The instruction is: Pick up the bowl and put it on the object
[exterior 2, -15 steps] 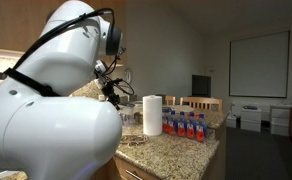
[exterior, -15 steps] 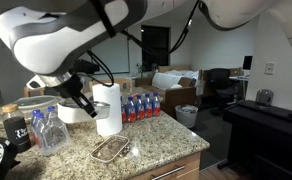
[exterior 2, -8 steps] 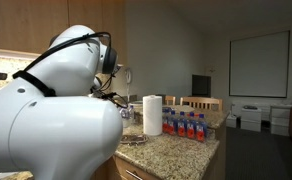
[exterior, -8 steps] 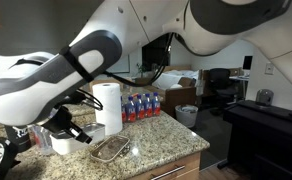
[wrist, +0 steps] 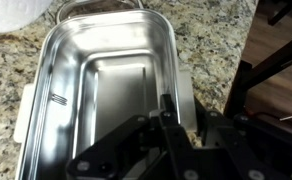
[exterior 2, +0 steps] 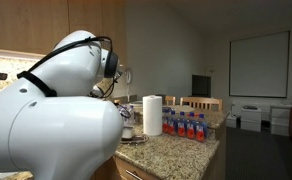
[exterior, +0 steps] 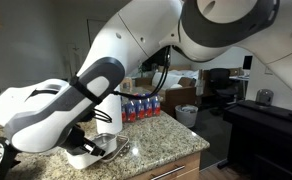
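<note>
The white robot arm (exterior: 136, 55) bends low over the speckled granite bench (wrist: 216, 40), wrist pointing down. Its pincer (wrist: 174, 108) is clamped almost closed on the rim of the small shiny rounded-square metal bowl (wrist: 101, 90).

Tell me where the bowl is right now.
The bowl fills the wrist view, its rim pinched by the gripper; in an exterior view it is down at the granite counter, next to the rectangular tray.
</note>
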Robot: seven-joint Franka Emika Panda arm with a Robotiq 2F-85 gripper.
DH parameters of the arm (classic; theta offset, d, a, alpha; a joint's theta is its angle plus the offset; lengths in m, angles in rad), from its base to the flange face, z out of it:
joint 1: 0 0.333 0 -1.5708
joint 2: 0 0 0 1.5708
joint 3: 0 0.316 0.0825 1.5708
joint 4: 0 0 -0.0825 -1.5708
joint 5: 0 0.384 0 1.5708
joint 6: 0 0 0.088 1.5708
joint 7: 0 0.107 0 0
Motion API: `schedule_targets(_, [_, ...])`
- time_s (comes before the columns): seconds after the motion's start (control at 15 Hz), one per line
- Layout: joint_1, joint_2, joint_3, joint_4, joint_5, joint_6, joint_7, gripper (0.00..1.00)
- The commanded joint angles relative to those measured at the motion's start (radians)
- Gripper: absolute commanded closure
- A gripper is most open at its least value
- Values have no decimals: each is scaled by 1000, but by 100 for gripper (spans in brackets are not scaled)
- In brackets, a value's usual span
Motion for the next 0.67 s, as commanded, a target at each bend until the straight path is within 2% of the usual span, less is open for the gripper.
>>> schedule_targets(0.0, [-22, -19, -22, -84, -51, 35, 26, 95])
schedule_targets(0.27, [-53, -45, -51, -148, -96, 59, 133, 95])
schedule_targets(0.6, [-91, -79, -47, -252, -227, 123, 222, 95])
